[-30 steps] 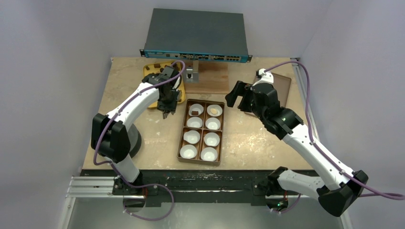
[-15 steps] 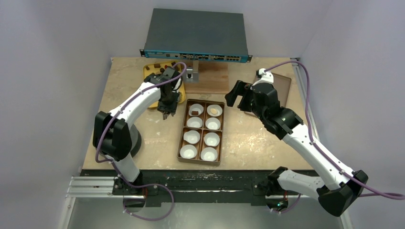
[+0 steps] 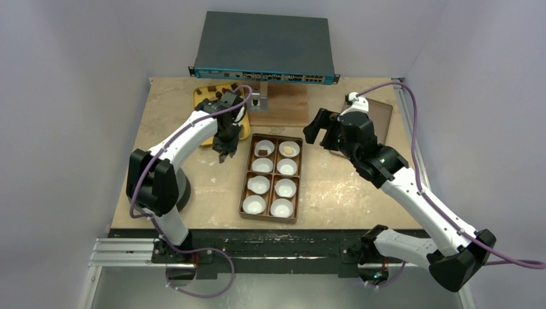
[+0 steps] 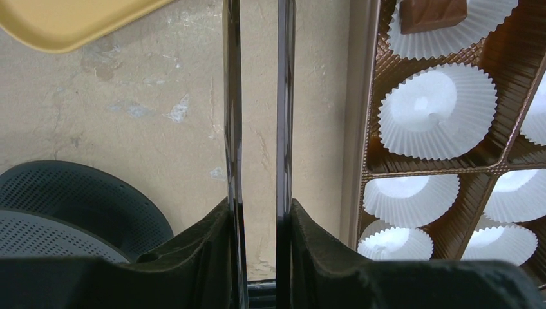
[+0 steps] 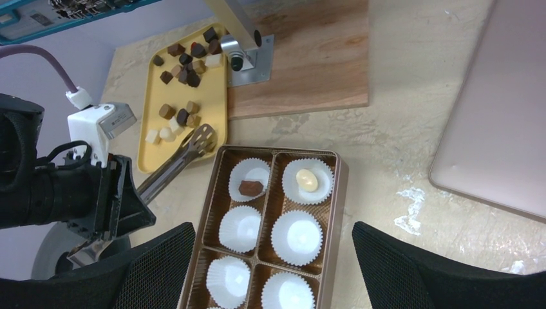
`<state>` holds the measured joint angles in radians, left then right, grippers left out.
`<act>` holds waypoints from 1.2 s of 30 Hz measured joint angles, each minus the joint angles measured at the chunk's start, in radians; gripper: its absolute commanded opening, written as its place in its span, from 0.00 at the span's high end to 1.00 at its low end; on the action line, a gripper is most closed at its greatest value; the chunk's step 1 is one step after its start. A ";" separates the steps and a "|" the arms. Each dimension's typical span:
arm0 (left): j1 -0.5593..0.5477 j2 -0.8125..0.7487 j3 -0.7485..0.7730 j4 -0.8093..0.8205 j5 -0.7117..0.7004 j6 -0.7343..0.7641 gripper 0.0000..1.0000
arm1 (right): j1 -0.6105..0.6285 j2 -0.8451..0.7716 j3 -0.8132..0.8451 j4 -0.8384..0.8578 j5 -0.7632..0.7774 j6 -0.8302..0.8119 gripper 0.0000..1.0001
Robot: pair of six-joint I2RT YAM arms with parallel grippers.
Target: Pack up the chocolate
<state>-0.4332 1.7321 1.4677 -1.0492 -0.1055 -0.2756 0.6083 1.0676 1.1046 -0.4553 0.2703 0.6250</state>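
Two cups filled in the far row of the box [image 3: 245, 187] at mid-table, seen from above: brown chocolate [image 3: 262, 152] in the left one, a pale piece in the right. More pieces on the yellow tray [image 3: 198, 96] near the far left corner. Between tray and box, the left gripper [image 3: 222, 153]; off the box's far right corner, the right gripper [image 3: 320, 129], near the flat lid [image 3: 383, 119] by the right edge.

From the left wrist: pressed onto metal tongs [image 4: 232, 129], squeezing the two thin blades to a narrow gap. Hangs over bare tabletop just beside the box's left wall.

From the right wrist: spread wide, gripping nothing. Looks down on the box's far cups and on the tongs, tips over the tray's near edge, close to loose pieces.
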 measured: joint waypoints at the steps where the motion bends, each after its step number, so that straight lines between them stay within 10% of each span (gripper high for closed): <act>1: 0.000 0.000 0.000 0.000 -0.002 0.000 0.74 | 0.000 0.000 0.000 0.000 0.000 0.000 0.11; 36: 0.000 -0.004 0.055 -0.014 -0.035 -0.002 0.65 | 0.000 0.008 0.000 0.000 0.000 0.000 0.11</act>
<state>-0.4328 1.7279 1.5227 -1.0637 -0.1402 -0.2775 0.6083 1.0756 1.1049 -0.4557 0.2707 0.6247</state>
